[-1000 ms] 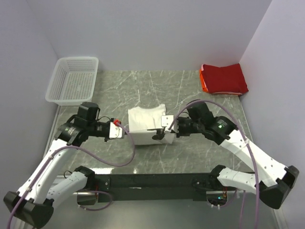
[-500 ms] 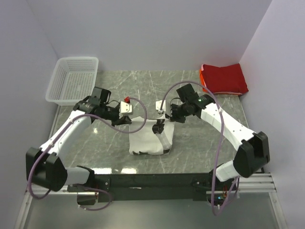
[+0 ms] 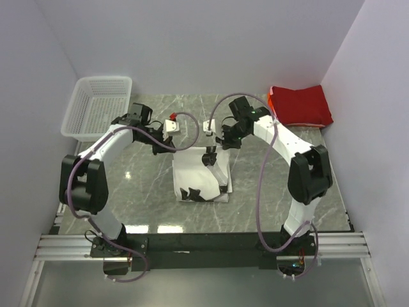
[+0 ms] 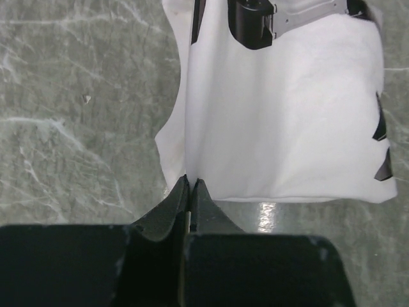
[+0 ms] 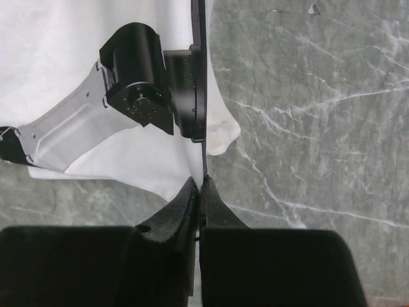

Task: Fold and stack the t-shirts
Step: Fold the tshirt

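Left pincer: pulling farther back, clenching printed white cloth t-shirt edge.
Right pincer: pulling back too, clenching opposite edge.

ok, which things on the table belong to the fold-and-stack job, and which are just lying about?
Job:
- white t-shirt, far edge pinched by the left tool and right tool
- red t-shirt, folded, far right corner

Lying about:
- white mesh basket, far left of the table

White-shelled, black-jointed arms carry looping purple cables; left pincer and right pincer are black.
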